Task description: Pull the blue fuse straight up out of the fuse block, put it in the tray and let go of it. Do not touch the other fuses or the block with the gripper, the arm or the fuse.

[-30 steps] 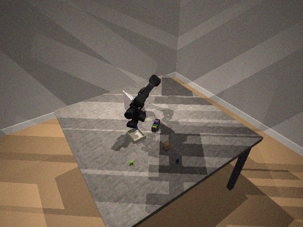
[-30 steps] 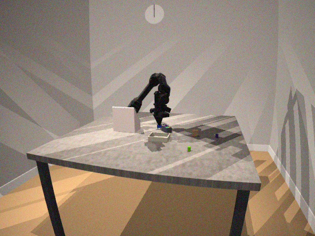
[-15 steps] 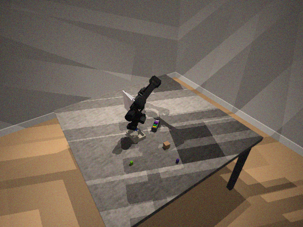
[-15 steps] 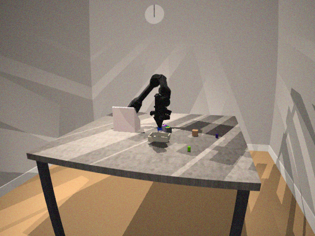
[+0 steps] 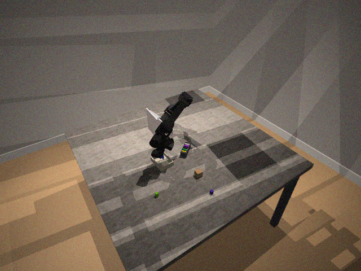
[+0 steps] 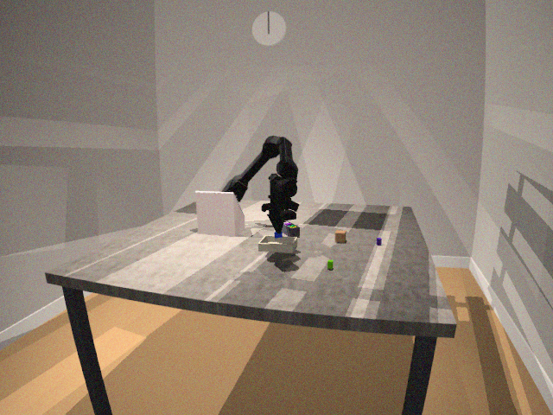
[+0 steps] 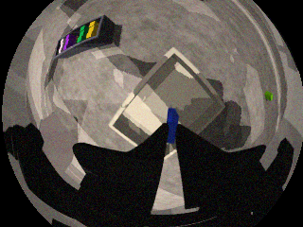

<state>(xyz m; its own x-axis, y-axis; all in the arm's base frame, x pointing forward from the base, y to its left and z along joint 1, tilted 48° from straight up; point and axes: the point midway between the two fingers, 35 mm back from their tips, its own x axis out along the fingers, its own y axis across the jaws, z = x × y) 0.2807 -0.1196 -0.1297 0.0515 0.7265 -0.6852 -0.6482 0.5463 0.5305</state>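
My gripper point(image 6: 278, 233) point(image 7: 171, 128) is shut on the blue fuse point(image 6: 278, 235) point(image 7: 171, 118) point(image 5: 162, 157). The fuse hangs below the fingertips, over the cream tray point(image 5: 162, 167) point(image 6: 277, 250) point(image 7: 199, 71); in the exterior view it is just above the rim level. The dark fuse block point(image 5: 183, 154) point(image 6: 293, 231) point(image 7: 110, 34) stands apart from the tray, with white, purple, green and yellow fuses in it. In the top view the arm hides the fingertips and part of the tray.
A white upright panel point(image 5: 152, 119) point(image 6: 215, 213) stands beside the arm. An orange-brown cube point(image 5: 198, 173) point(image 6: 340, 236), a small purple cylinder point(image 5: 211, 191) point(image 6: 378, 241) and a small green cylinder point(image 5: 156, 195) point(image 6: 330, 264) point(image 7: 268, 96) stand on the table.
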